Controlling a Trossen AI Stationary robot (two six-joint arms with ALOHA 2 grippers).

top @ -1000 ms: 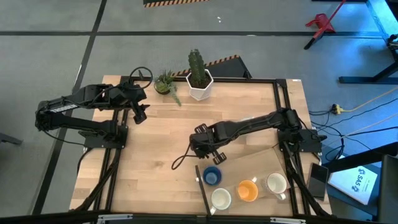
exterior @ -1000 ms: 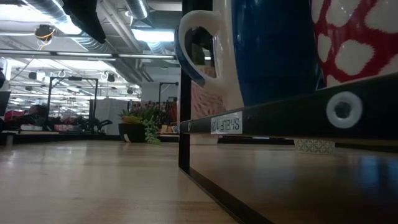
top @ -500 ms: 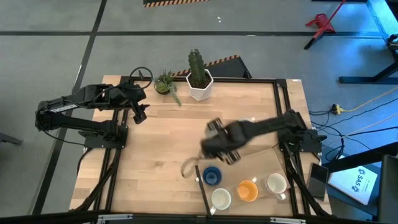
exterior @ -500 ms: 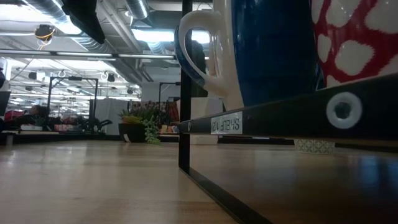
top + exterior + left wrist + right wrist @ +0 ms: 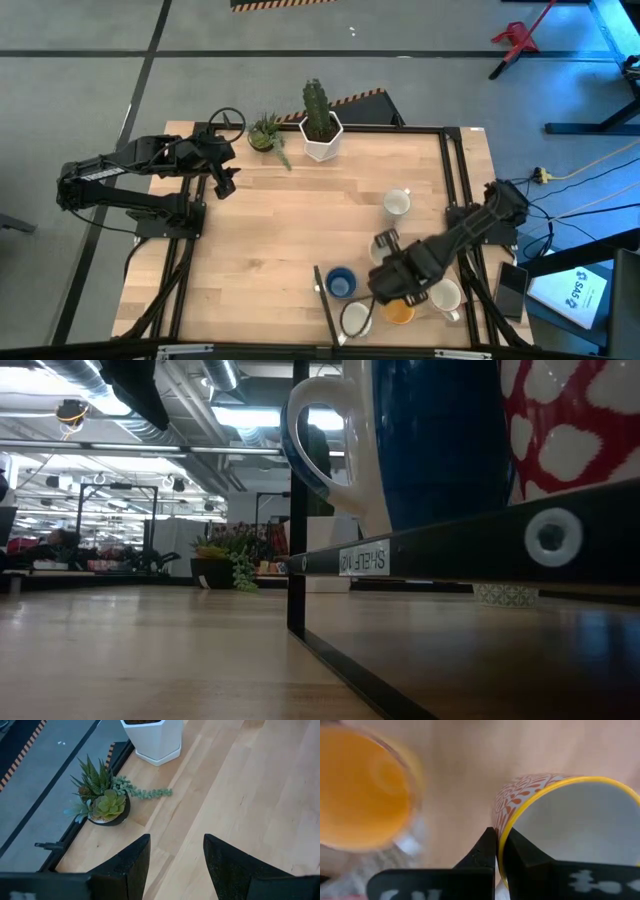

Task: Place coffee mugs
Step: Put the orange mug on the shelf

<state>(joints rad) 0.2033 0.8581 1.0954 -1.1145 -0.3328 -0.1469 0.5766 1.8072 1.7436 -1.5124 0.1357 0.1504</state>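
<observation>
Six mugs seen from above. Right gripper point(image 5: 496, 851) pinches the rim of a yellow-rimmed patterned mug point(image 5: 560, 825), just beside the orange mug point(image 5: 399, 311); blue mug point(image 5: 340, 283) nearby. Left gripper point(image 5: 174, 851) open, near the succulent point(image 5: 106, 805).

One white mug point(image 5: 397, 204) stands upright and alone mid-tabletop, well apart from the rest. Near the front edge sit a dark blue mug point(image 5: 341, 283), a white mug point(image 5: 356, 318), an orange mug point(image 5: 399, 312) and another white mug point(image 5: 445, 296), all upright with mouths open.
</observation>
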